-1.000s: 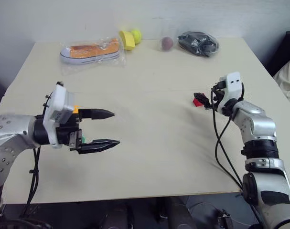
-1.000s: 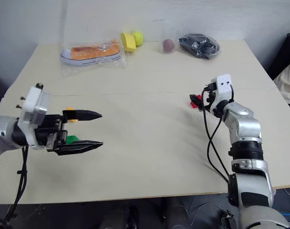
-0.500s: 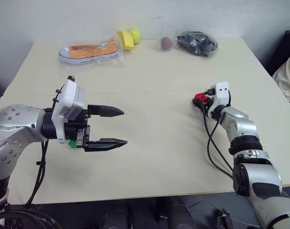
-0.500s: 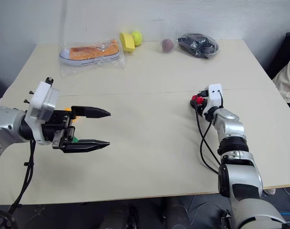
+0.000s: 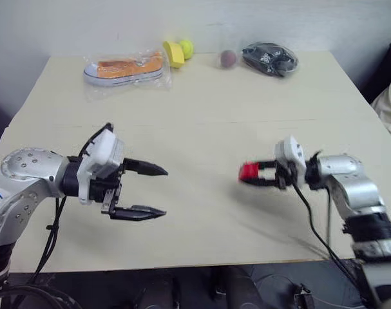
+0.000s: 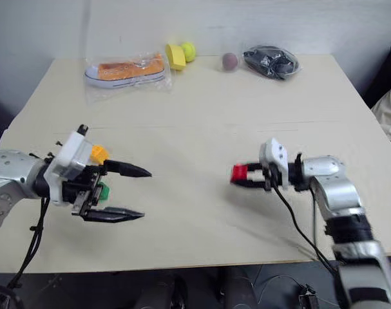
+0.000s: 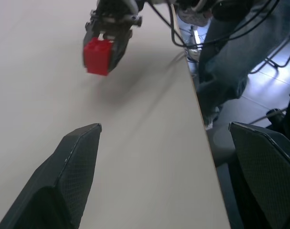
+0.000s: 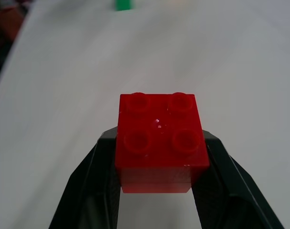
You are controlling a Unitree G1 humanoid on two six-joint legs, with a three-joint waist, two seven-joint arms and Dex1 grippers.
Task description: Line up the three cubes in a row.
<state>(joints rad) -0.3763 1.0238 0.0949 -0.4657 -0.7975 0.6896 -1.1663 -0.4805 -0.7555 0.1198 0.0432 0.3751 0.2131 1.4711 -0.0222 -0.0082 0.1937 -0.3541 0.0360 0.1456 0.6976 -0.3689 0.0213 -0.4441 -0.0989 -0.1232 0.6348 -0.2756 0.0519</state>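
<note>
Pinching a glossy red cube (image 8: 160,141) with four round studs, the right jaws grip; left jaws spread.

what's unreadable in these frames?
- Green cube: mostly hidden behind the left pincer in the right eye view.
- Orange-yellow cube: partly hidden by the same pincer's housing.
- Red cube: lower sides covered by the right pincer's fingers, right wrist view.
- Dark bagged item: too small to identify.

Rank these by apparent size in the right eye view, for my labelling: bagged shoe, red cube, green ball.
1. Bagged shoe, clearly largest.
2. Red cube and green ball look alike; the cube is nearer the camera, so no ranking.
</note>
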